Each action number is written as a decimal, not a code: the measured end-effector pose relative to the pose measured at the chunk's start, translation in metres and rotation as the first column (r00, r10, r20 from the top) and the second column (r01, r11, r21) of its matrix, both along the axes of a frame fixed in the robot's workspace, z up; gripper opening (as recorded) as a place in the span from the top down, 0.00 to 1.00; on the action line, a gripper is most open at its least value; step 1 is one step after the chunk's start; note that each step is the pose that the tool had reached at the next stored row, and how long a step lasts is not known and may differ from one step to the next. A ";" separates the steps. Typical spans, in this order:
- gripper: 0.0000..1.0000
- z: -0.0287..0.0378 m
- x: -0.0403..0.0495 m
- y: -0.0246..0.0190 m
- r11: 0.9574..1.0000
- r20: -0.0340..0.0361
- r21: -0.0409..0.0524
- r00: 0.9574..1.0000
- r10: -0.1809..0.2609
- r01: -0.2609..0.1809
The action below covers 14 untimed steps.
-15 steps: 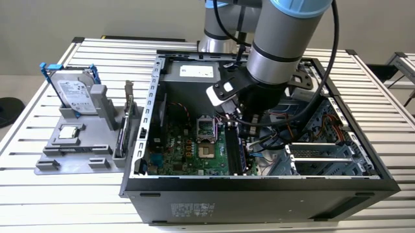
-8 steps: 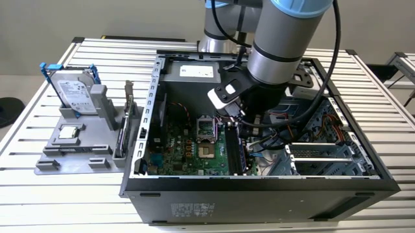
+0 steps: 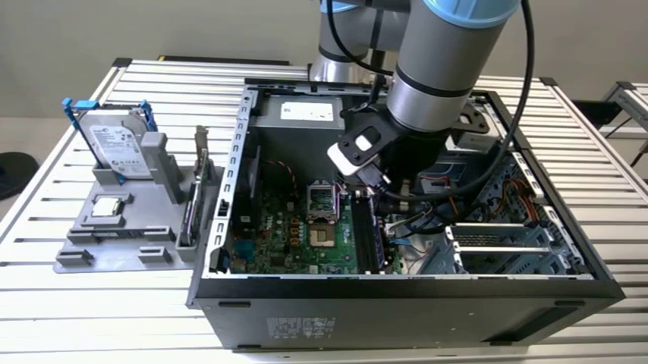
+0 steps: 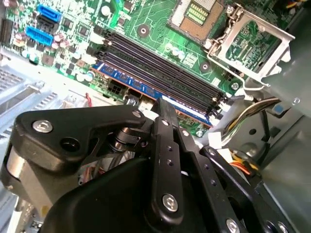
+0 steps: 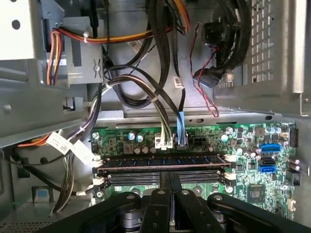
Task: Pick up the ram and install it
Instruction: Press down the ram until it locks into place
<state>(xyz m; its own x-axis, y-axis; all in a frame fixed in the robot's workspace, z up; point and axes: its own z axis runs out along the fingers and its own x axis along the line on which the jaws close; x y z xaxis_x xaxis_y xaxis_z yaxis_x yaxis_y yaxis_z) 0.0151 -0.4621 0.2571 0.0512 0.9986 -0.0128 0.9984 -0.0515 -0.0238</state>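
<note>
The ram [image 5: 160,160] is a thin blue-green stick lying along the motherboard's outermost memory slot, the one next to the cable connectors. In the second wrist view the ram [image 4: 141,87] shows as a blue strip beside three bare black slots [image 4: 160,63]. My gripper [image 5: 170,175] hangs straight above these slots inside the open computer case [image 3: 233,189]. Its black fingers [image 4: 165,126] are shut together, and their tips meet right at the ram's upper edge. In the exterior view the gripper [image 3: 377,201] is low in the case, just above the ram [image 3: 369,231].
A bare CPU socket [image 3: 322,201] lies beside the slots. Bundled cables [image 5: 160,97] and a drive cage [image 3: 501,239] crowd the far side. Blue ports [image 5: 269,148] sit at one slot end. Outside the case, a grey fixture [image 3: 91,243] holds a hard drive [image 3: 117,148] and a card [image 3: 199,189].
</note>
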 end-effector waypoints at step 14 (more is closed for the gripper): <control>1.00 -0.0017 0.0004 0.0075 0.999 0.000 0.003 0.999 0.052 -0.052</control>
